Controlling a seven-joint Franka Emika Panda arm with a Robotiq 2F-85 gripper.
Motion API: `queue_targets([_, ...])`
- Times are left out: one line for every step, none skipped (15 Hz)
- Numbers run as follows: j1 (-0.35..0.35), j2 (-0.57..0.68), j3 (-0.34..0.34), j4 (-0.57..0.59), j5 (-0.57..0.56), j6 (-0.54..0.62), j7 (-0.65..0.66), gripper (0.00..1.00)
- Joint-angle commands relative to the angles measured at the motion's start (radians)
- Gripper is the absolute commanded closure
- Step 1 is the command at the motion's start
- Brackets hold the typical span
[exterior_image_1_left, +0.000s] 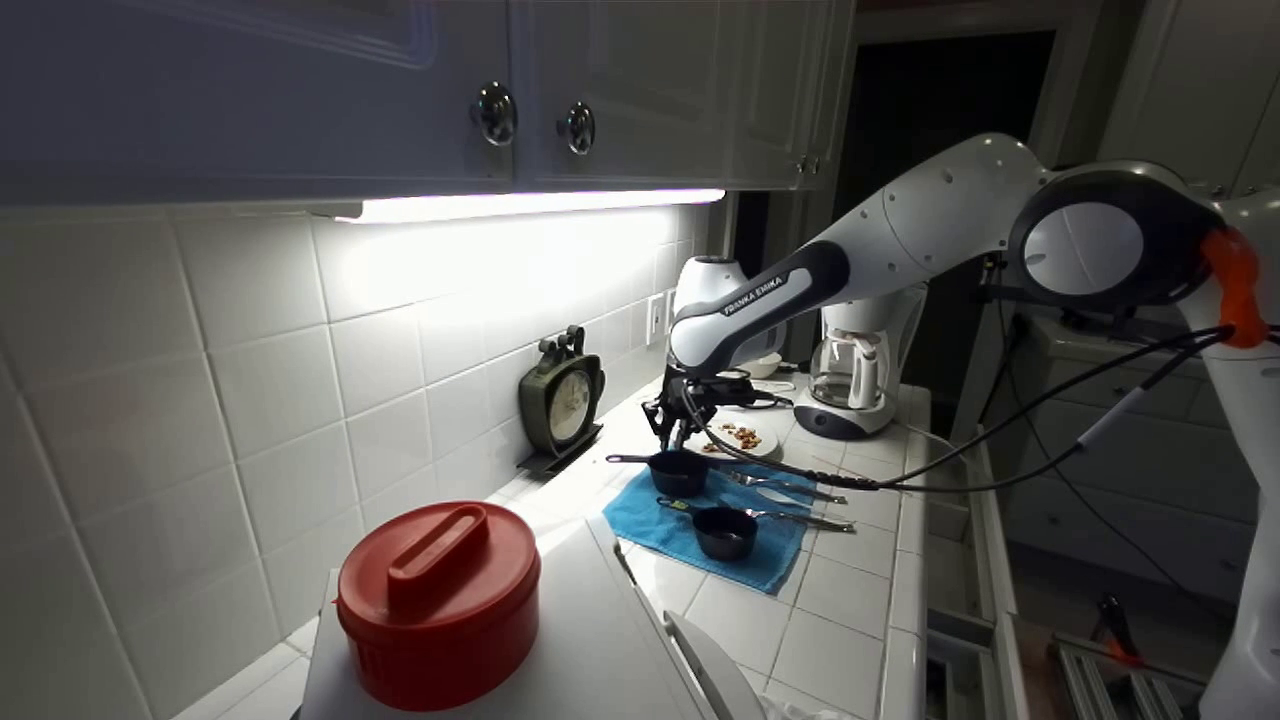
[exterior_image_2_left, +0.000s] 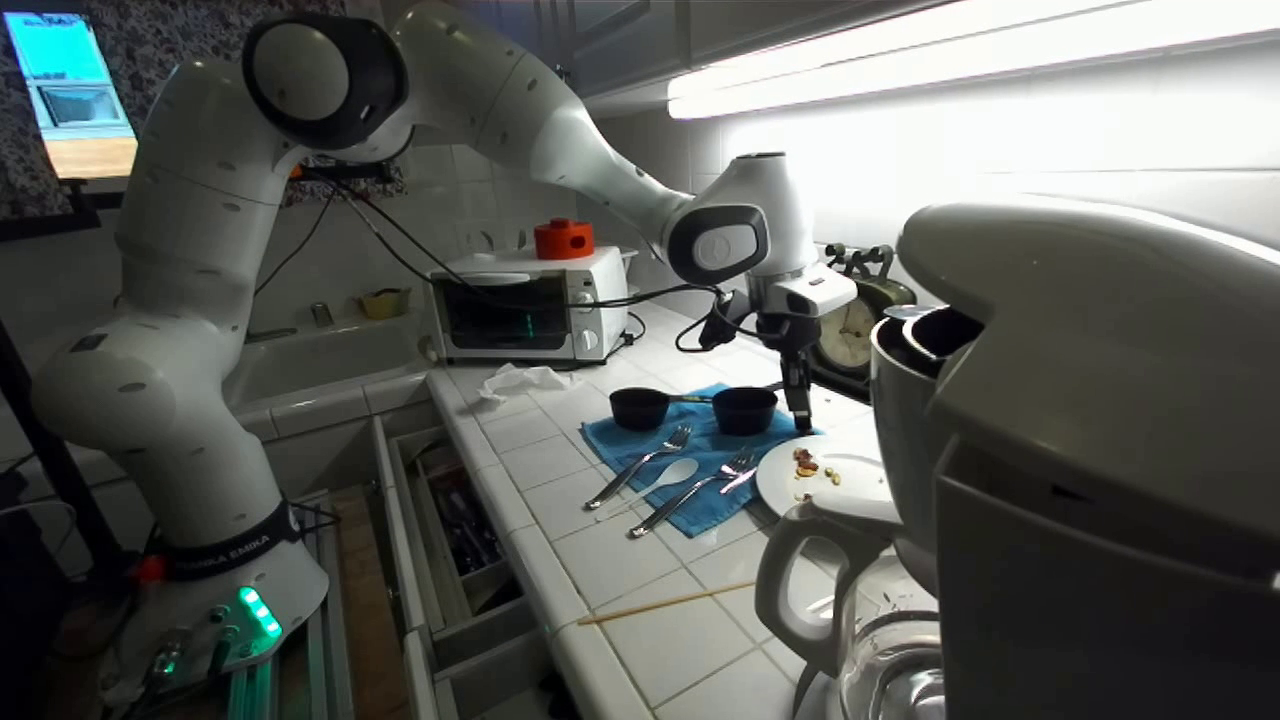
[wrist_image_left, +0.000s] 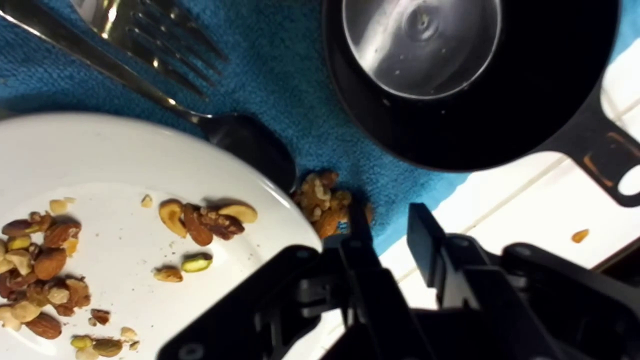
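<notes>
nearest in the wrist view, the end effector (wrist_image_left: 390, 230) has its jaws partway apart, with nothing we can see between them. at one jaw, touching or not we cannot tell, the pile of nuts (wrist_image_left: 317, 197) lies on the blue towel (wrist_image_left: 280, 85), between the plate (wrist_image_left: 115, 155) and the black pan (wrist_image_left: 470, 130). we judge them light, hard and apt to scatter, best pinched singly, low across the sides. farther out, a stray piece (wrist_image_left: 580, 236) lies on the table (wrist_image_left: 530, 210).
</notes>
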Motion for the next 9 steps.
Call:
queue_targets([0.007, -0.004, -0.011, -0.004, 0.002, -0.007, 0.005, 0.93])
queue_targets([0.006, -0.002, -0.011, -0.003, 0.002, -0.007, 0.005, 0.95])
queue_targets([0.006, 0.0, -0.013, -0.003, 0.002, -0.007, 0.006, 0.97])
queue_targets([0.006, 0.0, -0.014, -0.003, 0.001, -0.007, 0.006, 0.94])
queue_targets([0.006, 0.0, -0.016, -0.003, 0.001, -0.006, 0.007, 0.92])
queue_targets([0.005, -0.001, -0.017, -0.005, 0.001, -0.006, 0.006, 0.9])
queue_targets([0.005, -0.004, -0.018, -0.007, 0.0, -0.004, 0.006, 0.84])
queue_targets([0.005, -0.006, -0.019, -0.009, 0.0, -0.003, 0.006, 0.8])
queue_targets([0.005, -0.007, -0.02, -0.009, 0.001, -0.003, 0.005, 0.77])
